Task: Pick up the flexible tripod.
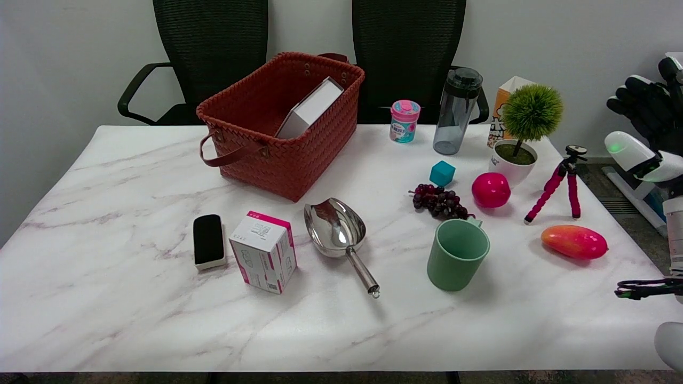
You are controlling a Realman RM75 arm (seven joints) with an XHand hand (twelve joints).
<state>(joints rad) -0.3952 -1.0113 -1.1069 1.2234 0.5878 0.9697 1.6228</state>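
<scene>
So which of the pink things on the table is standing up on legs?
The flexible tripod, at the table's right edge behind the mango. It stands on bendy pink legs with a black head; the pink ball and the pink-lidded tub sit flat on the table.

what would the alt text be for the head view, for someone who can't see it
A pink flexible tripod stands untouched near the right edge of a white marble table, while the robot's right hand is raised off to its right, holding nothing. Around the tripod are a mango, a pink ball and a small potted plant.
</scene>
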